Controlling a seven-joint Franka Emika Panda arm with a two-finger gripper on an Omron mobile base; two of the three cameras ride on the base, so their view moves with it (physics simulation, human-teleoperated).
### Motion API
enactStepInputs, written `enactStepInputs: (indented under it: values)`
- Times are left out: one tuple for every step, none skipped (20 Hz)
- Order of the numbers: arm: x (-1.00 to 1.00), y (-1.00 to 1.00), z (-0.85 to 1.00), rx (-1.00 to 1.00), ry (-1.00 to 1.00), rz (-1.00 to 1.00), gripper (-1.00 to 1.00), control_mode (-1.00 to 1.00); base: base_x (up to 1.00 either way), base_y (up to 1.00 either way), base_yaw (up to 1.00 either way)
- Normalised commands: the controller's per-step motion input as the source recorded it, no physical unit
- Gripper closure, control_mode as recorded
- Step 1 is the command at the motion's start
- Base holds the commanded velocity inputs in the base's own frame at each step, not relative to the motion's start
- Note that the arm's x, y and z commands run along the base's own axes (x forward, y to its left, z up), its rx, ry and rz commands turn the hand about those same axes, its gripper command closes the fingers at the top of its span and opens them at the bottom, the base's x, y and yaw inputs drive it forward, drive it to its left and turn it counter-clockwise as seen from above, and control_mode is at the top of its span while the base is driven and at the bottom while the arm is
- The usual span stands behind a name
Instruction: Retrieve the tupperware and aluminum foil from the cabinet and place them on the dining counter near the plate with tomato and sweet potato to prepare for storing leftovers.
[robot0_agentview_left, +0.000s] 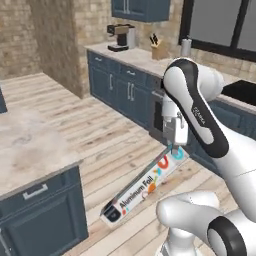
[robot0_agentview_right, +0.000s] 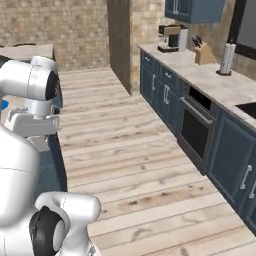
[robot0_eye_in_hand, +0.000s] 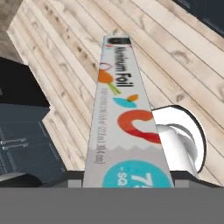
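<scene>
Your view: dining counter (robot0_agentview_left: 30, 145) at left, marbled corner nearest arm. Wall bench (robot0_agentview_right: 210, 80) opposite carries coffee machine (robot0_agentview_left: 120, 36), knife block (robot0_agentview_left: 159, 51), paper roll (robot0_agentview_right: 226, 59); oven (robot0_agentview_right: 194, 125) below. Open wood floor between. Aluminum foil (robot0_agentview_left: 142, 187) hangs slanted above floor, teal end pinched in gripper (robot0_agentview_left: 176, 148), logo end lowest.

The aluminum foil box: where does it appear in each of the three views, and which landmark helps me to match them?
Left base view: the aluminum foil slants from lower centre up to the gripper, teal end clamped.
Right base view: I cannot find it; the arm's white body covers the left side.
Hand view: it runs up the centre from the bottom edge.
Shared landmark: the plank floor.
</scene>
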Motion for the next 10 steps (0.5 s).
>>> enactStepInputs:
  values:
    - [0.00,0.00,0.00,0.00,0.00,0.00,1.00,1.00,0.11,-0.64,0.77]
    - [0.00,0.00,0.00,0.00,0.00,0.00,1.00,1.00,0.09,-0.61,0.78]
    - [0.00,0.00,0.00,0.00,0.00,0.00,1.00,1.00,0.11,-0.59,0.78]
    - [0.00,0.00,0.00,0.00,0.00,0.00,1.00,1.00,0.14,-0.56,0.79]
    - [0.00,0.00,0.00,0.00,0.00,0.00,1.00,1.00,0.15,-0.56,0.79]
    - [0.00,0.00,0.00,0.00,0.00,0.00,1.00,1.00,0.17,-0.58,0.78]
    - [0.00,0.00,0.00,0.00,0.00,0.00,1.00,1.00,0.19,-0.61,0.77]
    - [0.00,0.00,0.00,0.00,0.00,0.00,1.00,1.00,0.24,-0.71,0.72]
    - [0.00,0.00,0.00,0.00,0.00,0.00,1.00,1.00,0.25,-0.82,0.65]
    - [0.00,0.00,0.00,0.00,0.00,0.00,1.00,1.00,0.31,-0.84,0.60]
